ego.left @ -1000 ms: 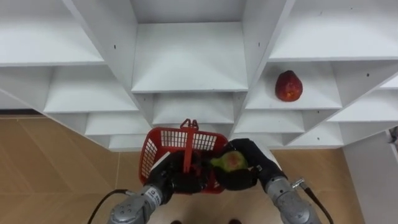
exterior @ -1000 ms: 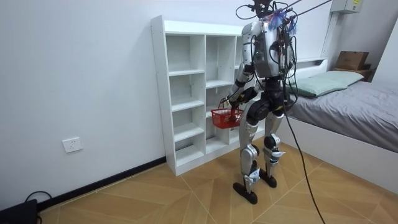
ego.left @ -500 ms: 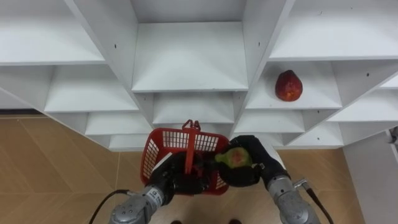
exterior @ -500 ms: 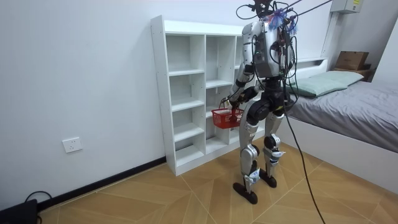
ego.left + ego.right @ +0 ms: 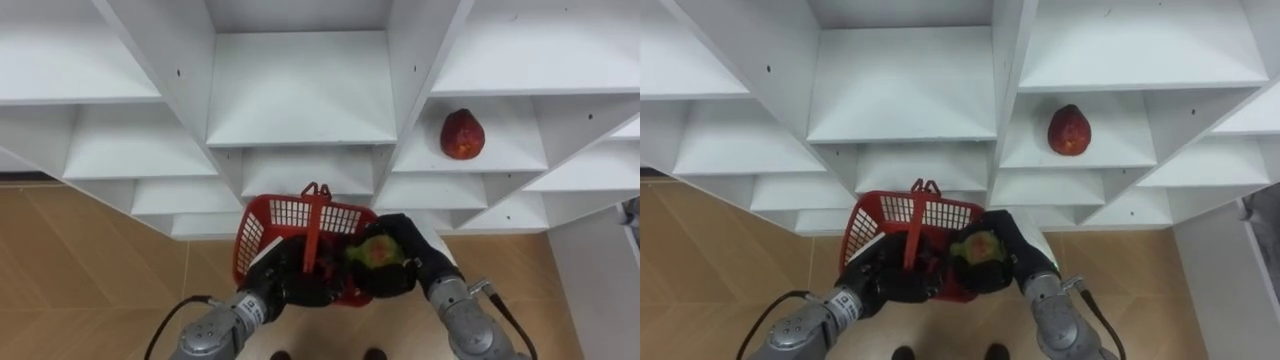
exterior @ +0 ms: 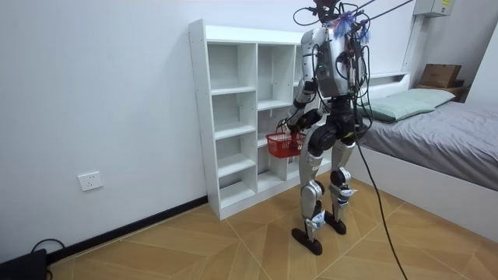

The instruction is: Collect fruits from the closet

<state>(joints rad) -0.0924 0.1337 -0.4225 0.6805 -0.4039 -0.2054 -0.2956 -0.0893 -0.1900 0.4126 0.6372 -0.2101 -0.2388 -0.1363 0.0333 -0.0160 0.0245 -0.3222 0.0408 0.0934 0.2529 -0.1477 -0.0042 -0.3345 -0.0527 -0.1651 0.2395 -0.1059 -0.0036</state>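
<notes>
The right hand (image 5: 415, 250) is gripping a green fruit (image 5: 374, 252), fingers curled round it, just above the basket (image 5: 258, 232). The left hand (image 5: 290, 285) is clasping the basket handle. The fruit is probably best lowered well inside the basket before the fingers open. A red fruit (image 5: 462, 135) is lying on a shelf beyond the basket.

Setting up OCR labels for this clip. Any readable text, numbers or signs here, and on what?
None can be read.
Yellow label on the grey box, room view's upper right: too small to read.
Cardboard box by the bed: no marking legible.
Closet, red basket, green fruit, red fruit, wall socket: no print visible.
</notes>
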